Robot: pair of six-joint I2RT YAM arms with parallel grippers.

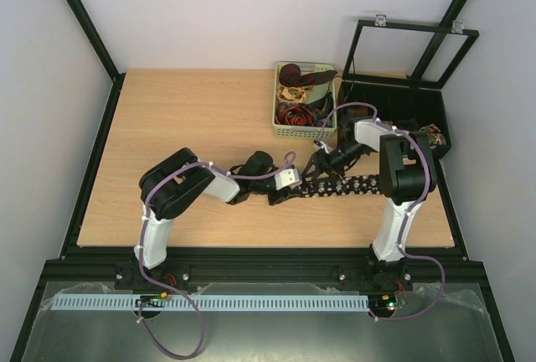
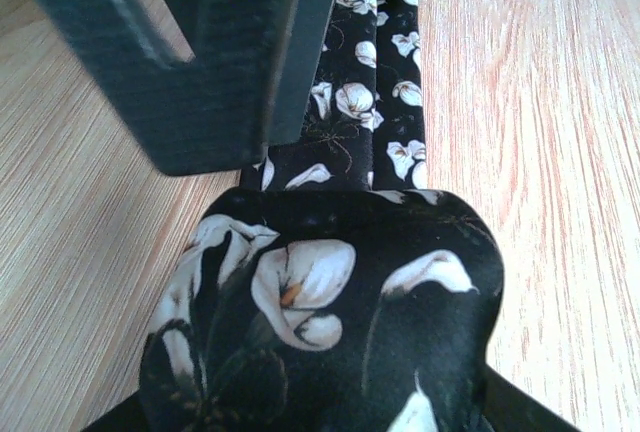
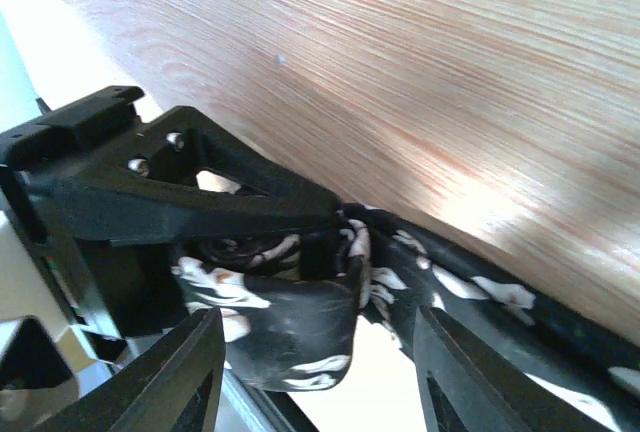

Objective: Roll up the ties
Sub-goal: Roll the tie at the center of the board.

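A black tie with white flowers (image 1: 352,184) lies stretched along the table in front of the right arm. Its left end is rolled into a coil (image 2: 330,312). My left gripper (image 1: 283,192) is shut on that coil, which fills the space between its jaws in the left wrist view (image 2: 320,392). My right gripper (image 1: 322,167) is open just above the coil. In the right wrist view (image 3: 320,372) its fingers (image 3: 190,372) stand wide on either side of the coil (image 3: 290,332) without touching it. The flat strip (image 3: 500,297) runs off to the right.
A green basket (image 1: 277,111) at the back centre holds several coiled ties (image 1: 297,115) in red, beige and brown. A black box with its lid raised (image 1: 402,94) stands at the back right, with something brown (image 1: 433,134) inside. The arms almost meet at mid-table.
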